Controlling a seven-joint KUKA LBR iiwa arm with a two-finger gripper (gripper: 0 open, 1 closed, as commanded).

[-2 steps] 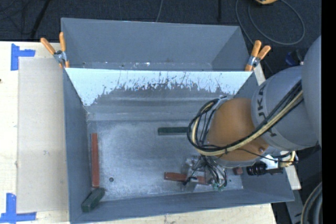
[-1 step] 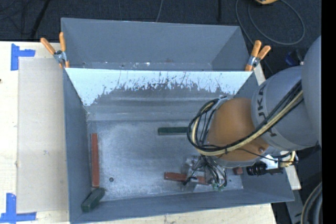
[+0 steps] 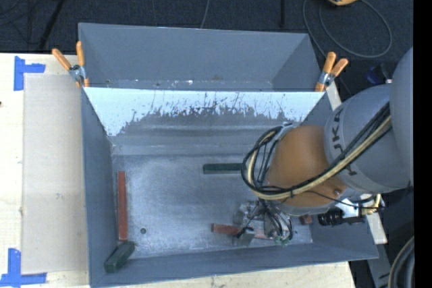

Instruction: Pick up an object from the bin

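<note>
Few loose pieces in the bin (image 3: 175,209). Gripper (image 3: 262,226) down low by the near wall, right of middle; claw open or closed, cannot tell. Short red-brown stick (image 3: 223,229) just beside it on the left, lying flat, long axis left to right, right end toward the gripper. Dark green bar (image 3: 223,168) farther back, also left to right. Long red-brown stick (image 3: 121,206) along the left wall.
</note>
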